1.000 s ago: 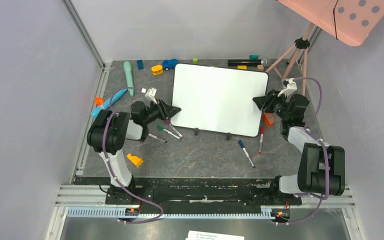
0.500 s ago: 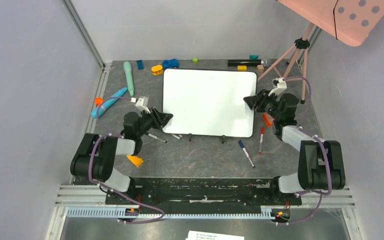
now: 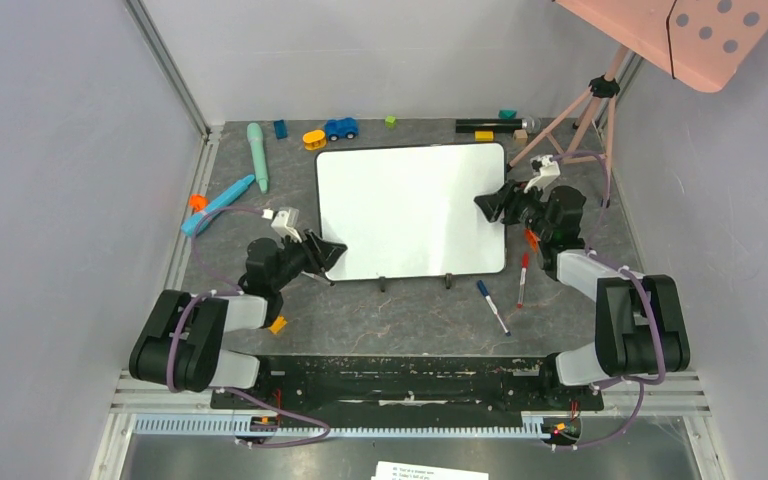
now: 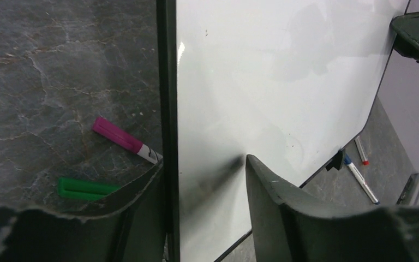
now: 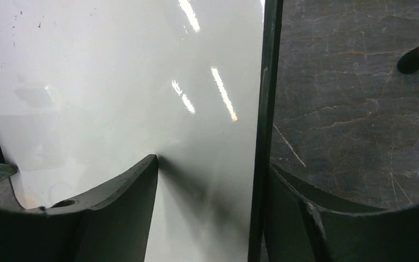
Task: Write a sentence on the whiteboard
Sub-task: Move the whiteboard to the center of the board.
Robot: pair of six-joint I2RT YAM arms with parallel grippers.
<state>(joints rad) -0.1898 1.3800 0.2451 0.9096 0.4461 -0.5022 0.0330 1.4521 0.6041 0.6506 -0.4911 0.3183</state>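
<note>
White whiteboard [image 3: 410, 210]: glossy, middle of table [image 3: 410, 325]
Left gripper [image 3: 332, 251]: spread, straddling left rim
Right gripper [image 3: 484, 203]: spread, straddling right rim
Paper slip [image 3: 430, 470]: print unreadably small

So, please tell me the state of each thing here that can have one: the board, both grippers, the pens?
large glossy white whiteboard with thin black rim: propped up at a tilt on the dark marbled table, blank, nothing written.
left gripper: open, jaws astride the board's left edge.
right gripper: open, jaws astride the board's right edge.
red-capped white marker: capped, lying loose.
blue-capped white marker: capped, lying loose.
</note>
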